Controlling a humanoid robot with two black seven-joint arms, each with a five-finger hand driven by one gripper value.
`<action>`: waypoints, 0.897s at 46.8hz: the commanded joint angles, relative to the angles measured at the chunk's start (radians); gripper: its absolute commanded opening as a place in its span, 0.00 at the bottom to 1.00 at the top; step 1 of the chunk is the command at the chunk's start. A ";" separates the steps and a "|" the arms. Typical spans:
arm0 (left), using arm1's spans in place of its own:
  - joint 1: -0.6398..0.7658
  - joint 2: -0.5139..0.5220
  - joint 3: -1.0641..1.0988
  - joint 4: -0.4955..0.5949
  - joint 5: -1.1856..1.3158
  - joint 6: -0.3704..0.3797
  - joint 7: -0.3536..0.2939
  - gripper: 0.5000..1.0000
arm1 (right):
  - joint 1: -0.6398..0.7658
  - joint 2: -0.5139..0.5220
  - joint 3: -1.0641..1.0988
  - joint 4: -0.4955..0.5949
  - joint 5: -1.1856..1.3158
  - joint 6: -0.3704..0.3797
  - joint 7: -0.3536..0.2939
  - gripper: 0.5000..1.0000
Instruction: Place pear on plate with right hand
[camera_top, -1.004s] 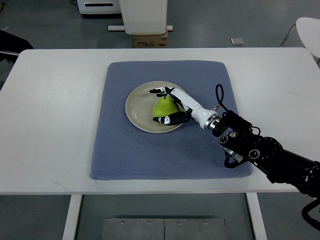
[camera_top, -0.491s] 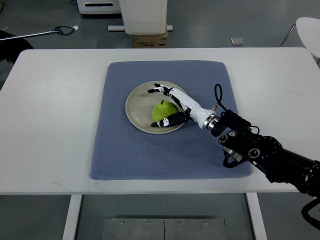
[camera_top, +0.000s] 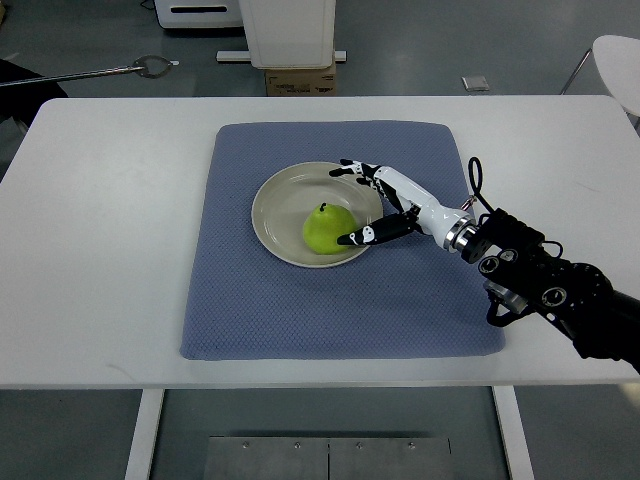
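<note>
Resting on its own now, the green pear (camera_top: 325, 230) sits upright, stem up, in the middle of the round beige ceramic plate (camera_top: 272, 197), which lies on the blue-grey quilted mat (camera_top: 250, 310). The right hand (camera_top: 372, 203) has let go and drawn back toward the plate's right rim, fingers spread and holding nothing, its thumb tip just beside the fruit. A second ago those fingers cupped the pear on both sides. Placement looks complete; only withdrawing the arm seems left. A long metal pole (camera_top: 90, 73) now reaches further in at the upper left.
</note>
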 joint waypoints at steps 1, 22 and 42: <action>0.000 0.000 0.000 0.000 0.000 0.000 -0.001 1.00 | 0.000 -0.016 0.000 -0.002 0.000 0.002 0.005 1.00; 0.000 0.000 0.000 0.000 0.000 0.000 -0.001 1.00 | -0.035 -0.103 0.086 -0.011 0.216 0.017 -0.015 1.00; 0.000 0.000 0.000 0.000 0.000 0.000 0.000 1.00 | -0.143 -0.085 0.523 -0.014 0.259 0.006 -0.222 1.00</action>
